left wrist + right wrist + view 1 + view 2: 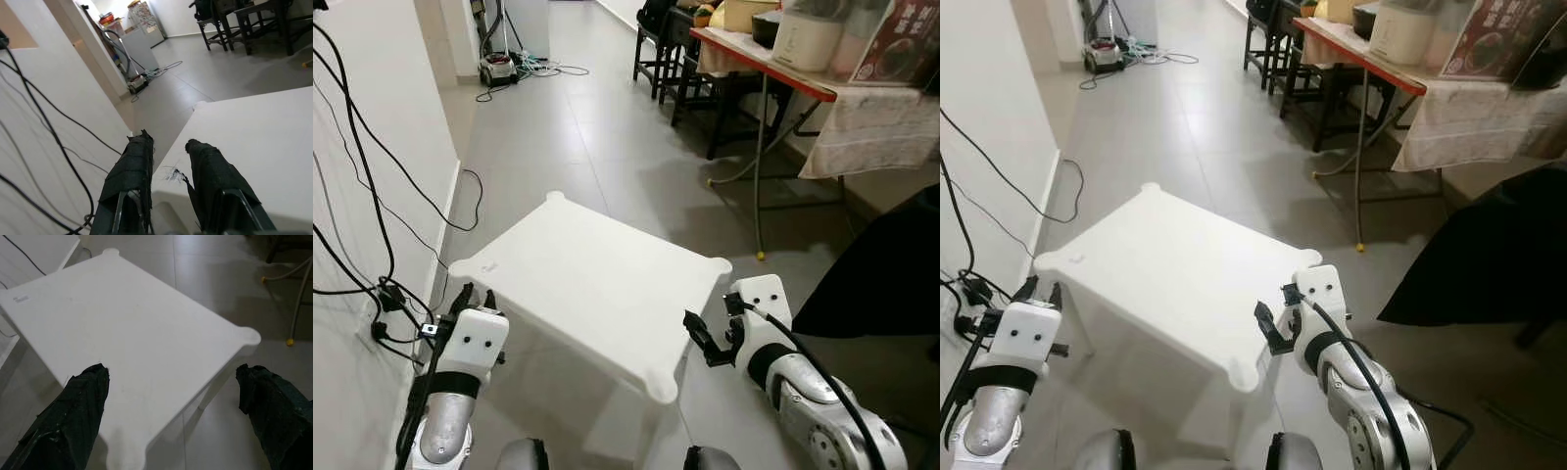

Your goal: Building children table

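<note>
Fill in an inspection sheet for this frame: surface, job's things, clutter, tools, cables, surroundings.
Surface: grey tiled floor.
Job's things: white table upright, top bare, legs mostly hidden under it.
Clutter: nothing seen on the top.
Tools: left tool at the table's near-left corner, fingers slightly apart, off the edge; right tool at its right edge, open wide.
Cables: black cables hang down the left wall; more cables on the far floor.
Surroundings: red-edged table with appliances, dark chairs behind.
</note>
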Available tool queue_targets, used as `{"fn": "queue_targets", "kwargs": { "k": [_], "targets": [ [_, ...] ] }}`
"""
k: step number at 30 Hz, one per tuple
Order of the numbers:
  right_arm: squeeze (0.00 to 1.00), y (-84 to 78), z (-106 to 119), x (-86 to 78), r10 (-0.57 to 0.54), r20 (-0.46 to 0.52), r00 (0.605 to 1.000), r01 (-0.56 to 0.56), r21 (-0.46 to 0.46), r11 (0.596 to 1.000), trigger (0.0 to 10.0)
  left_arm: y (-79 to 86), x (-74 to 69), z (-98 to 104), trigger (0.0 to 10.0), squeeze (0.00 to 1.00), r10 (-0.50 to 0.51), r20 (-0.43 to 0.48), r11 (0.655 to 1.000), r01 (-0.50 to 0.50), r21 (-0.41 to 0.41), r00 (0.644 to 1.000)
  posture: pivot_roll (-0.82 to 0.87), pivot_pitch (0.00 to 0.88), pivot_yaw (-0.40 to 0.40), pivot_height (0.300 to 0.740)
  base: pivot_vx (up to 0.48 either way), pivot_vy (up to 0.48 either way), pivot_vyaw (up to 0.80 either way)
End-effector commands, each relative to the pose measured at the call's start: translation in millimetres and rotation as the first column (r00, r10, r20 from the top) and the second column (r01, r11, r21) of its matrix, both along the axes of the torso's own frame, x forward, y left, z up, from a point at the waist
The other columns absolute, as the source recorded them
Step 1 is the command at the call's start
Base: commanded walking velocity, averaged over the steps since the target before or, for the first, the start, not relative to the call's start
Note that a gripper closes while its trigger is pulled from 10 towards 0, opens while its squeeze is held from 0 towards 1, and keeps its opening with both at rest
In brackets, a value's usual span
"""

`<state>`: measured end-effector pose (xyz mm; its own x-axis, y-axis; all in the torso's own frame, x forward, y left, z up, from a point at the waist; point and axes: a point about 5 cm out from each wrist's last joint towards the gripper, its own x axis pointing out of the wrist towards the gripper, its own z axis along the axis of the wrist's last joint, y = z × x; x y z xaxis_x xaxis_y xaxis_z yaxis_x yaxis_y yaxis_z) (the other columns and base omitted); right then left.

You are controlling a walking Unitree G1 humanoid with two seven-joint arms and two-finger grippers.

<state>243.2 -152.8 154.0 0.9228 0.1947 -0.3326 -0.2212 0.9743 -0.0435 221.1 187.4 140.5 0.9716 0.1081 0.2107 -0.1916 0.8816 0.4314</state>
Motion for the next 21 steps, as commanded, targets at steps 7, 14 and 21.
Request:
{"fn": "queue_targets", "kwargs": {
  "k": [7,14,21],
  "targets": [
    [0.00,8.4,10.2,3.9,0.035,0.065,0.997,-0.035,-0.007,0.999,10.0,5.2,-0.6,-7.0,10.0,0.00,0.014,-0.053,0.999,-0.016,-0.031,0.998,-0.03,0.000,-0.057,0.660,0.000,0.000,0.00],
    [0.00,2.5,12.9,2.3,0.028,0.066,0.997,-0.028,-0.002,1.000,10.0,4.5,-4.7,-10.7,10.0,0.00,0.008,-0.069,0.999,-0.011,-0.034,0.998,-0.03,0.000,-0.053,0.685,0.000,0.000,0.00],
    [0.00,5.3,14.0,4.2,0.032,0.076,0.997,-0.033,0.003,0.999,10.0,1.6,-5.2,-11.7,10.0,0.00,-0.006,-0.078,0.999,0.003,-0.038,0.997,-0.03,0.000,-0.051,0.715,0.000,0.000,0.00]
  ]
}}
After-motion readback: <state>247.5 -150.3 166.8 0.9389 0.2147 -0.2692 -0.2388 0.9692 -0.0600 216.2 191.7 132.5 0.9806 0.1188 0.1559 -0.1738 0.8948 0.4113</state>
